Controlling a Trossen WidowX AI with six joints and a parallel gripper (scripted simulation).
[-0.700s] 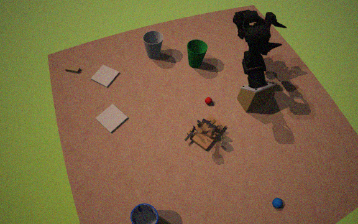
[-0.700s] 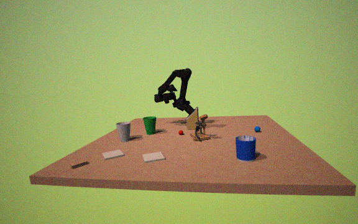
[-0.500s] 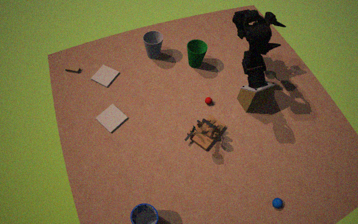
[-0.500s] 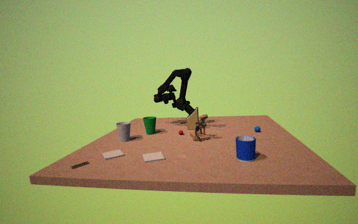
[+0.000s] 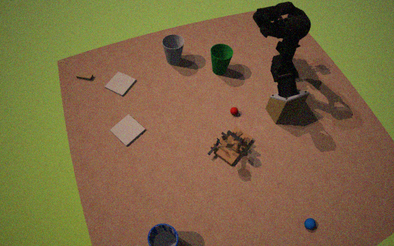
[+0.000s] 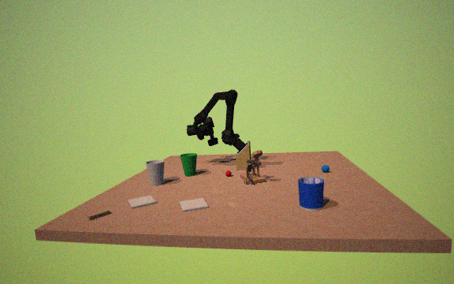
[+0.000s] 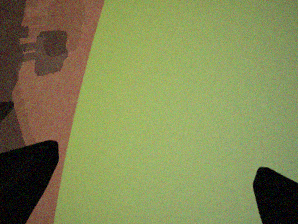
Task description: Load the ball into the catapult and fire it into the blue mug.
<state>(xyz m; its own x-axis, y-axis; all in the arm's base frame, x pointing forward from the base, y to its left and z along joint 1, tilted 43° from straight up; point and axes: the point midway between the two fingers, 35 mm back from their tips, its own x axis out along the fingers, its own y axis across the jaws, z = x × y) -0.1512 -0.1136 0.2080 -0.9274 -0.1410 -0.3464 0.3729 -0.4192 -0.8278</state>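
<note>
The wooden catapult point(image 5: 228, 156) point(image 6: 255, 179) stands in front of the arm's base. A red ball point(image 5: 234, 111) point(image 6: 228, 173) lies on the table between the catapult and the green cup. A blue ball point(image 5: 310, 223) point(image 6: 325, 168) lies on the opposite side of the catapult. The blue mug point(image 5: 163, 236) point(image 6: 310, 193) stands upright, partly cut off by the lower edge in the top view. My gripper point(image 7: 158, 165) point(image 6: 202, 136) is open and empty, raised high above the table, away from both balls and the catapult. The wrist view shows neither balls, catapult nor mug.
A green cup point(image 5: 220, 61) point(image 6: 189, 165) and a grey cup point(image 5: 174, 51) point(image 6: 156, 173) stand upright. Two pale flat tiles point(image 5: 121, 83) point(image 5: 128, 130) and a small dark strip point(image 5: 85, 78) point(image 6: 100, 215) lie near one table edge. The table edge shows in the wrist view.
</note>
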